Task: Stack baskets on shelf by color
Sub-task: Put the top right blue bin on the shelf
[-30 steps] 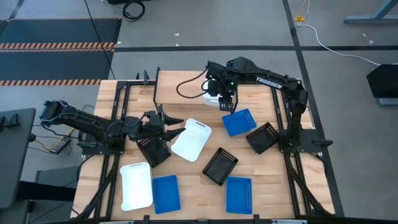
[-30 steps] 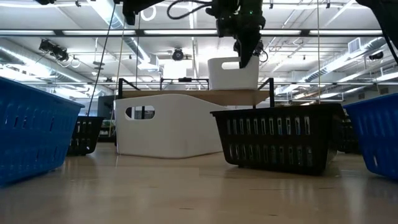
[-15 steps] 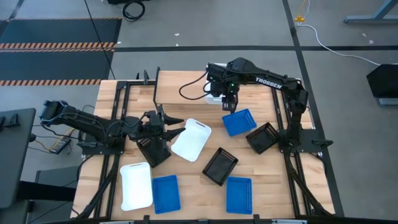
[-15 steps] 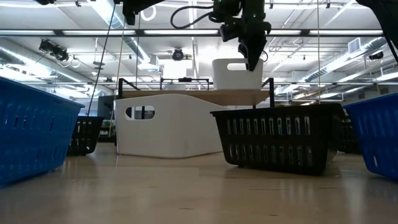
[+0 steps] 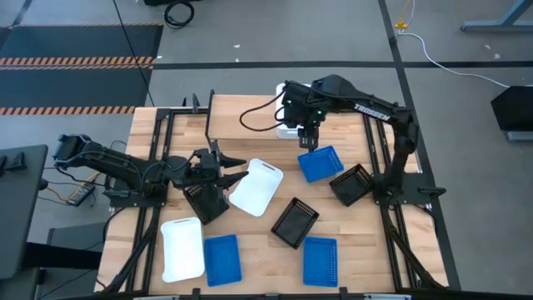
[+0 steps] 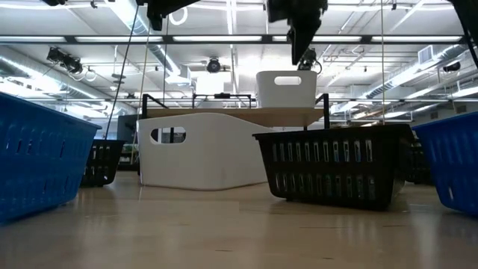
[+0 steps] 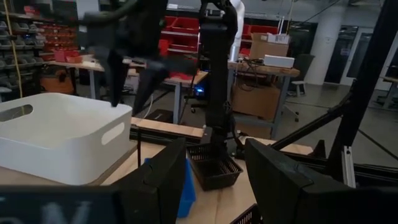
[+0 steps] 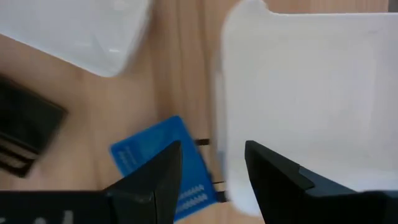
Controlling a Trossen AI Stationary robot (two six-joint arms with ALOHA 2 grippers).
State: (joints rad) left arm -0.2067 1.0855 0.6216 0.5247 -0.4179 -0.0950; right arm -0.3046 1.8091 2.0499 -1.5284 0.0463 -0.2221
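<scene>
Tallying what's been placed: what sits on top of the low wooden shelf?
One white plastic basket stands on the shelf; the right gripper hangs open above it. The shelf's far end is in view.

I work in an industrial workshop: exposed ceiling ducts, red parts bins on racks, workbenches, cardboard boxes.

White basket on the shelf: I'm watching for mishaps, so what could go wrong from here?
1. The white basket sits near the shelf end; a nudge from the right hand just above could tip it off.
2. The left hand hovers open between a black basket and a second white basket, and might clip either.
</scene>
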